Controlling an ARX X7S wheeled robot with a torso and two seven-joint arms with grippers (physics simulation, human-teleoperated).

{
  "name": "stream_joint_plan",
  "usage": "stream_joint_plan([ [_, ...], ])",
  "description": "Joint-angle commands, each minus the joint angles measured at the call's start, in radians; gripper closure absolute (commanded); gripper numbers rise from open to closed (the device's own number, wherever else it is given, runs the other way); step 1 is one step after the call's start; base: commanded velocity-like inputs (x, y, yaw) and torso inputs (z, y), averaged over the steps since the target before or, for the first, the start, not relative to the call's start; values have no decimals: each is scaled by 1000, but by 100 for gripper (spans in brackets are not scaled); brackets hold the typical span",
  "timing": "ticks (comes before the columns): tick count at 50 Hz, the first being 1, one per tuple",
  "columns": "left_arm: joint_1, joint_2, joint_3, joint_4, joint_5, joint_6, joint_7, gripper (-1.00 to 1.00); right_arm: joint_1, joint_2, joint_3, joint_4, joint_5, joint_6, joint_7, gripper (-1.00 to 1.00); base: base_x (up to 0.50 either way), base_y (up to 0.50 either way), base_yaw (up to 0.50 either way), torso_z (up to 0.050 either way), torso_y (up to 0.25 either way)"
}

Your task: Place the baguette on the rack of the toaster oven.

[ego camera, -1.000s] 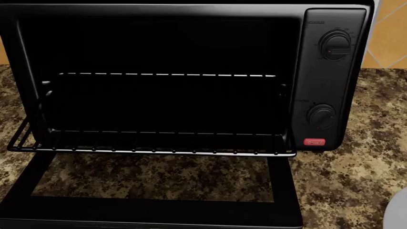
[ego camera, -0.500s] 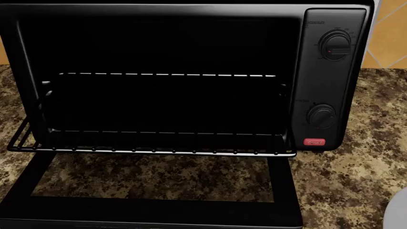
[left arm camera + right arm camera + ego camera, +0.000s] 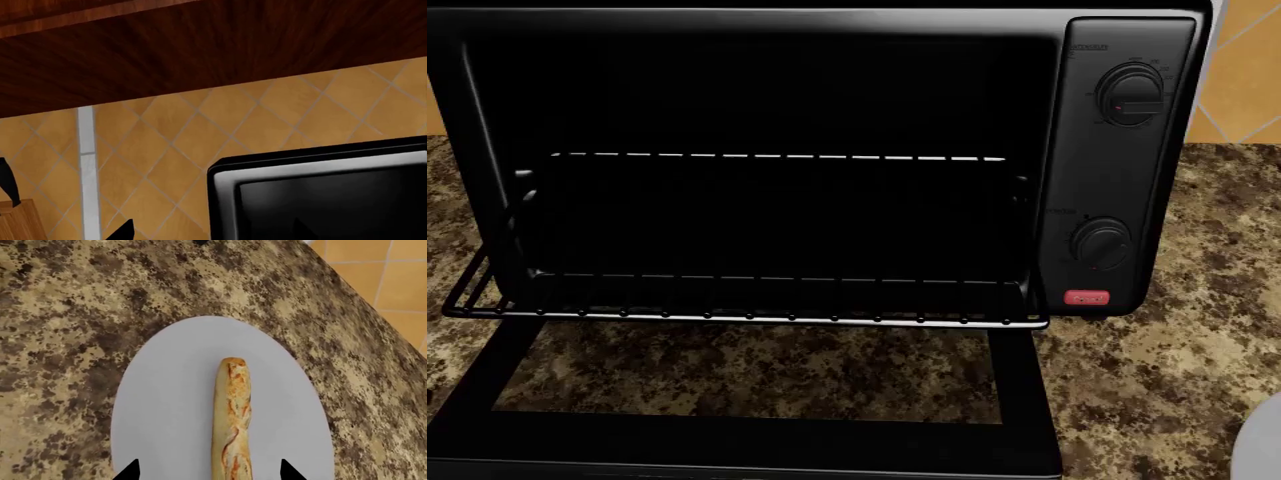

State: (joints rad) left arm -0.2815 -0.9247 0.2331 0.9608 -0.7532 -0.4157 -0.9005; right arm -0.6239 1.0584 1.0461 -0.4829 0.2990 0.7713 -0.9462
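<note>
The black toaster oven (image 3: 1121, 160) fills the head view with its glass door (image 3: 747, 420) dropped open. The rack (image 3: 747, 312) sits low in the cavity, its silvery front bar pulled slightly out. In the right wrist view the baguette (image 3: 232, 420) lies on a white plate (image 3: 167, 410). My right gripper (image 3: 209, 471) is open above the plate, its fingertips (image 3: 130, 471) apart on either side of the loaf, not touching it. In the left wrist view only the dark tips (image 3: 123, 231) of my left gripper show, apart, by the oven's top corner (image 3: 320, 170). Neither gripper shows in the head view.
A speckled brown granite counter (image 3: 1188, 340) lies around the oven. The plate's edge (image 3: 1265, 440) shows at the head view's lower right. Tan tiled wall (image 3: 200, 130), a dark wood cabinet underside (image 3: 200, 45) and a wooden knife block (image 3: 17, 220) show in the left wrist view.
</note>
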Motion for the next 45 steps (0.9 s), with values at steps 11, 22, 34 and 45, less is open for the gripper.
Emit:
stream_joint_plan([
  [11,-8,-3,17,2,9,-7,-2,-100,35,60,-67,199,-32,-110,-26,-100,0,0,0,0,0],
  [22,-18,-4,29,6,15,-16,-4,-100,79,125,-154,279,-7,-130,-6,-100,0,0,0,0,0],
  [34,-30,-7,38,9,13,-27,-9,-100,113,140,-204,341,29,-157,-17,-100,0,0,0,0,0],
  [45,-26,-9,42,7,21,-22,-11,-100,154,137,-240,379,95,-154,-39,-100,0,0,0,0,0],
])
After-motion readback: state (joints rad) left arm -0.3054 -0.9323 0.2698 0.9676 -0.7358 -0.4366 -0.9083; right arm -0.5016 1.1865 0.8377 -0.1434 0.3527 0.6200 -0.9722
